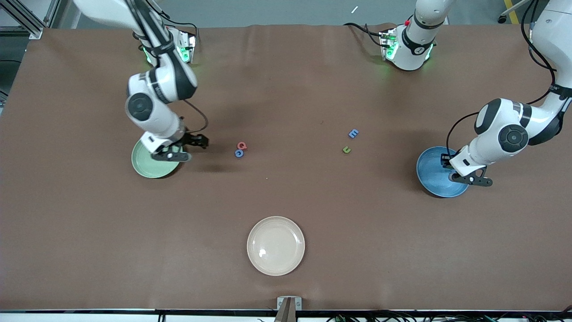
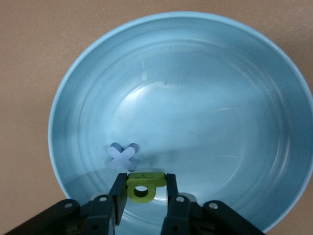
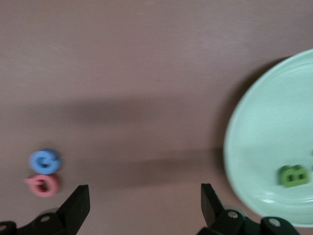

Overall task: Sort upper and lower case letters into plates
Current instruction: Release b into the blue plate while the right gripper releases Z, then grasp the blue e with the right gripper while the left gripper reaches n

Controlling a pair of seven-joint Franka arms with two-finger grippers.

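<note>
My left gripper (image 2: 144, 178) hangs over the sky blue plate (image 1: 435, 179), shut on a small green letter (image 2: 143, 187). A pale blue X-shaped letter (image 2: 122, 156) lies in that plate (image 2: 205, 98). My right gripper (image 3: 145, 193) is open with nothing between its fingers, over bare table just beside the mint green plate (image 1: 147, 165). A green letter (image 3: 295, 176) lies in the mint plate (image 3: 264, 147). A red letter (image 1: 242, 145) and a blue letter (image 1: 239, 153) lie together mid-table. A blue letter (image 1: 353, 133) and a green letter (image 1: 346, 150) lie toward the left arm's end.
A cream-white plate (image 1: 275, 245) stands near the table's front edge, nearer to the front camera than all the letters. Brown table cover (image 1: 286, 192) spreads between the plates. The arms' bases stand along the table's back edge.
</note>
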